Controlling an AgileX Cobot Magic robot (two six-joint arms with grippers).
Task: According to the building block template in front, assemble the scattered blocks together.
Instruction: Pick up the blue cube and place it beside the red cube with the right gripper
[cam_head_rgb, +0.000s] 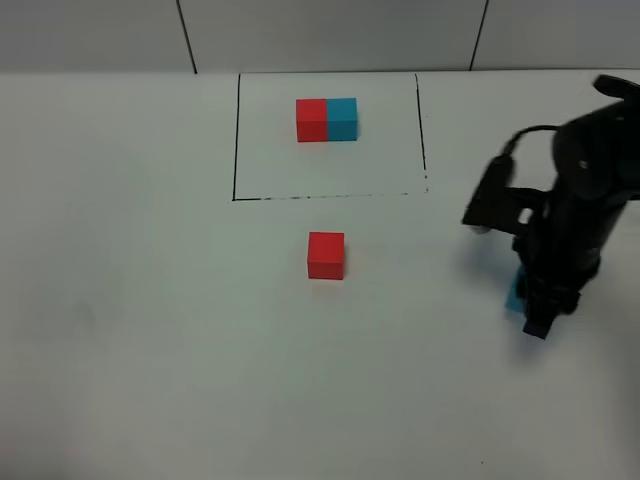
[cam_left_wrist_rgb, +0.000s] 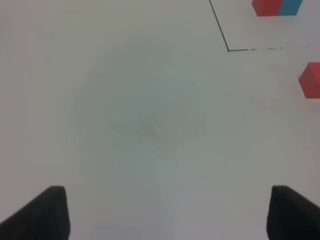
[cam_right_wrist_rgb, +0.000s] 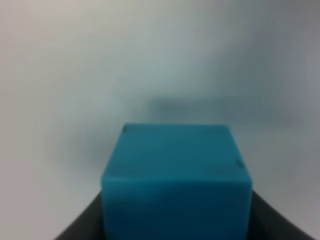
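The building block template (cam_head_rgb: 327, 119) is a red and cyan bar inside a thin black drawn rectangle at the back middle; it also shows in the left wrist view (cam_left_wrist_rgb: 277, 7). The scattered red cube (cam_head_rgb: 325, 255) sits just in front of the rectangle, and its edge shows in the left wrist view (cam_left_wrist_rgb: 311, 80). My right gripper (cam_head_rgb: 540, 310) is at the right, shut on the scattered cyan cube (cam_head_rgb: 514, 297), which it mostly hides. In the right wrist view the cyan cube (cam_right_wrist_rgb: 175, 170) fills the space between the fingers of that gripper (cam_right_wrist_rgb: 175, 222). My left gripper (cam_left_wrist_rgb: 170, 215) is open and empty over bare table.
The white table (cam_head_rgb: 150, 300) has a drawn black rectangle (cam_head_rgb: 236, 140) around the template. The wall panels run along the back edge. The left arm is out of the exterior view.
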